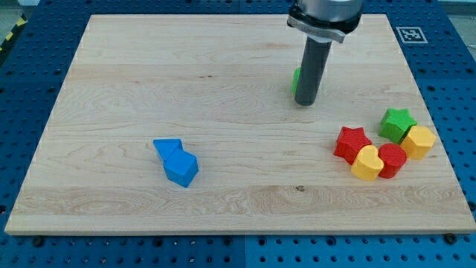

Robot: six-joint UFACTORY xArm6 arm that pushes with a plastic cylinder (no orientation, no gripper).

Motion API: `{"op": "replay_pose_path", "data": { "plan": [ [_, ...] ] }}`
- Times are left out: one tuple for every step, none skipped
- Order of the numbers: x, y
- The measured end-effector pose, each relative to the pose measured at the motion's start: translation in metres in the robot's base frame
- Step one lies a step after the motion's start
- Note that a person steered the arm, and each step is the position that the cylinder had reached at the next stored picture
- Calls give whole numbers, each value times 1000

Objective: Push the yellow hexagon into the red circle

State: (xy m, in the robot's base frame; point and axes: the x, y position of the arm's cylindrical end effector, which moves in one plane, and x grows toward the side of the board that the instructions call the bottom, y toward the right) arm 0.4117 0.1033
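Carrying no jaws on this rig, so nothing to report as wide, narrow or holding; ending instead in a straight dark rod. Setting my tip (304, 103) down on the wooden board (223, 74), right of centre in the view's upper half. Standing just beside a green block (296, 79) on the tip's left, with the rod hiding most of that block, so leaving its shape undetermined and contact unconfirmed.

Finding the yellow hexagon (419, 141) near the board's right edge, at the far right of a cluster of five blocks, well apart from my tip, toward the view's lower right. Finding the red circle (392, 159) just below and left of the hexagon, the two appearing to touch or nearly so. Noting a green star (396, 123) just above and left of the hexagon, close against it. Noting a yellow block (365, 163), seemingly heart-shaped, pressing against the red circle's left side. Noting a red star (351, 142) at the cluster's left end, touching that yellow block from above and left.

Recording two blue blocks in the view's lower left, well apart from everything else: a blue triangle (167, 147) and, touching it at lower right, a chunkier blue block (182, 169) of uncertain outline.

Observing a black-and-white marker (410, 33) at the board's top right corner. Seeing a blue perforated table (22, 89) surrounding the board on all sides.
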Motion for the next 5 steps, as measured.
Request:
{"op": "replay_pose_path", "data": {
  "plan": [
    [0, 22],
    [0, 67],
    [6, 136],
    [49, 198],
    [64, 200]
  ]
}}
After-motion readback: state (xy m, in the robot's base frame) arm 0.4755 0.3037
